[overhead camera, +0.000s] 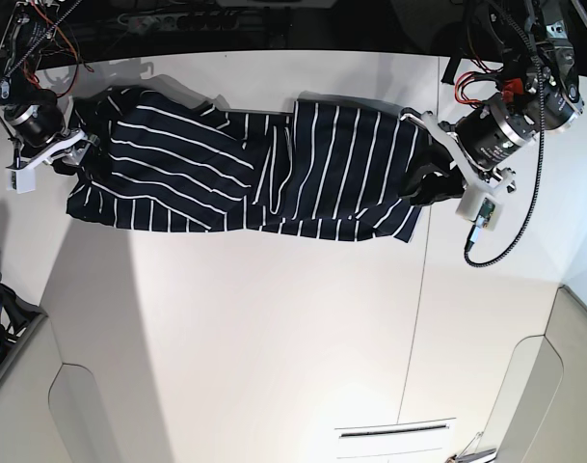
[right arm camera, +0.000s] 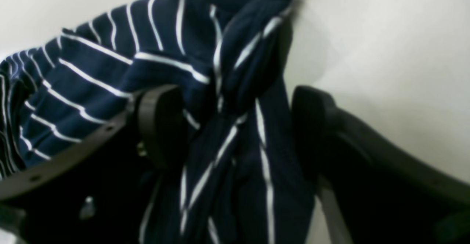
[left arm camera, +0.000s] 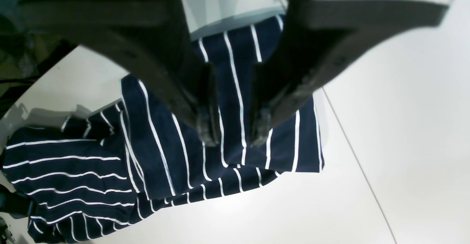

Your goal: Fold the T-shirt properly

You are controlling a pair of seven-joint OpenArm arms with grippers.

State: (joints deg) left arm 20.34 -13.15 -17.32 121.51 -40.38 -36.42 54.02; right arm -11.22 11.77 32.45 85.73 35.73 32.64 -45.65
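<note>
Stretching the shirt (overhead camera: pixel 245 174) flat looks to be the step in hand: it lies lengthwise across the far half of the table (overhead camera: pixel 274 338), an arm at each end, and no tidy fold has been made yet. My guess is the spread-out is nearly done and the first real fold comes next. That move calls for a firm pinch on both ends at matching points, then a lift and carry across together, so the cloth does not twist.

Dark navy with thin white stripes, the shirt is roughly laid out but not smooth. One panel overlaps the rest near the middle, its stripes running a different way from those beside it, and the edges are wavy. The end by the right arm is bunched into a rumpled twist.

At the base view's right, the left gripper (left arm camera: pixel 231 133) has its jaws partly closed, a narrow gap between the fingertips (left arm camera: pixel 205 130). Striped cloth shows in that gap, yet whether it is pinched or merely lies beneath, I cannot tell.

At the other end, the right gripper (right arm camera: pixel 235 126) is released, jaws spread wide. A gathered rope of cloth hangs between them, near one finger (right arm camera: pixel 158 126) but not clamped.
</note>
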